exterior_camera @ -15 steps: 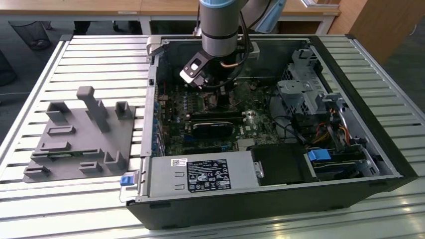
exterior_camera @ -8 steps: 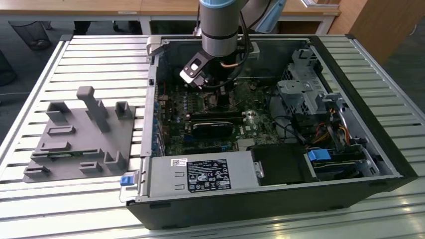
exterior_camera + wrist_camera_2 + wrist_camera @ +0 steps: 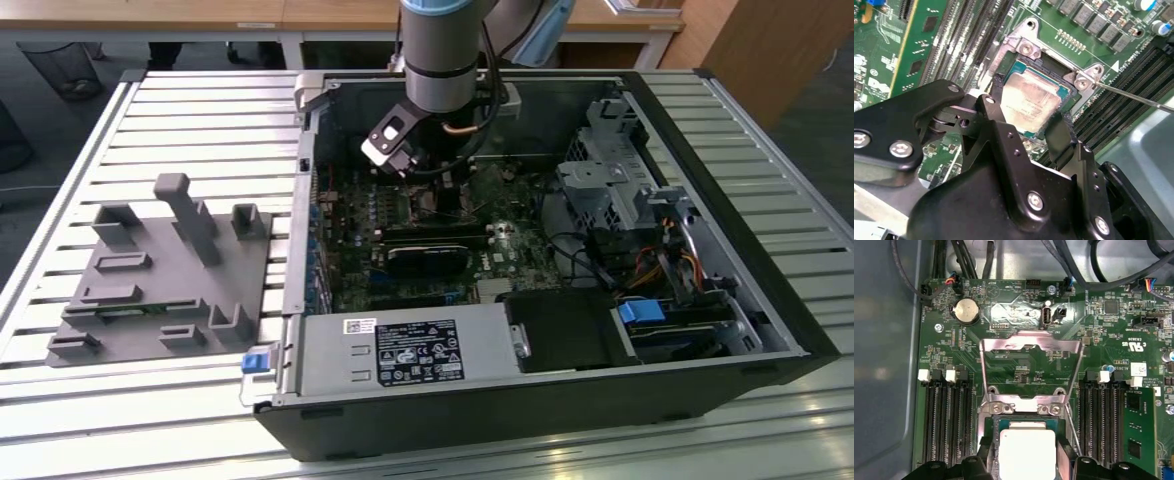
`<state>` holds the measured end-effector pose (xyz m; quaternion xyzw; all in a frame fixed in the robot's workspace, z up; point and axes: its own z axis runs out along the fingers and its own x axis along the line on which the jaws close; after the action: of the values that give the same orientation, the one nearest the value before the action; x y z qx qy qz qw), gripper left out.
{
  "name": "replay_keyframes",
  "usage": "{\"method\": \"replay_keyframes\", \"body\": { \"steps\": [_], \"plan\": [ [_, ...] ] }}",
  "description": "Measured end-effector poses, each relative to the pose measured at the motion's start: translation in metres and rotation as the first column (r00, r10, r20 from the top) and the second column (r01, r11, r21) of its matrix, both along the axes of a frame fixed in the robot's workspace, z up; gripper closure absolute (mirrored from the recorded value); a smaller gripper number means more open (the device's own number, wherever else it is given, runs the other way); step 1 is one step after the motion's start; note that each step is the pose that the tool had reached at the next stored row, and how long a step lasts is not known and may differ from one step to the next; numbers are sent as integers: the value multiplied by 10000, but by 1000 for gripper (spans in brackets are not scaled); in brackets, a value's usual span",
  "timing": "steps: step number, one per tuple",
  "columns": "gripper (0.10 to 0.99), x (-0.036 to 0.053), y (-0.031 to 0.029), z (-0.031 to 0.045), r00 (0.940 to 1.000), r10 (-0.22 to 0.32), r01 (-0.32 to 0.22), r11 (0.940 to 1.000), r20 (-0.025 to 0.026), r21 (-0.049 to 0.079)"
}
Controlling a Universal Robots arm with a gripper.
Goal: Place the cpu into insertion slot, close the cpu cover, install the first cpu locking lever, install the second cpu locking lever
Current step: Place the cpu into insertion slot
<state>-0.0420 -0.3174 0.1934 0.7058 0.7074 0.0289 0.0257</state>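
Observation:
The cpu (image 3: 1026, 97), a small square chip with a silvery-tan face, lies in the insertion slot (image 3: 1051, 64) on the green board. My gripper (image 3: 1029, 107) straddles it, with one black finger (image 3: 996, 92) against each opposite edge, open above the chip. The first wrist view shows the same: the cpu (image 3: 1026, 440) sits between the fingers (image 3: 985, 452) of the gripper (image 3: 1026, 454). The cpu cover (image 3: 1029, 345), a thin silver frame, stands flipped open behind the slot. A thin locking lever (image 3: 1139, 99) sticks out free beside the socket. In the exterior view the gripper (image 3: 427, 185) reaches down into the computer case.
The open case (image 3: 747, 300) walls in the board. Long black memory slots (image 3: 949, 425) run on both sides of the socket, with a green memory module (image 3: 1141, 430) in one. A power supply (image 3: 407, 350), drive cage (image 3: 607, 170) and cables crowd the case. A grey fixture (image 3: 160, 270) sits outside.

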Motion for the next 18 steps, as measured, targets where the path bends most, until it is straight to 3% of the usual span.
{"method": "replay_keyframes", "body": {
  "steps": [7, 13, 18],
  "plan": [
    [475, 0, 8, 5, 10000, 0, 0, 10000, -1, -2],
    [475, 0, 6, 97, 10000, 1, -1, 10000, -3, 7],
    [486, 0, -41, 114, 10000, 0, 0, 10000, -8, 57]
  ]
}}
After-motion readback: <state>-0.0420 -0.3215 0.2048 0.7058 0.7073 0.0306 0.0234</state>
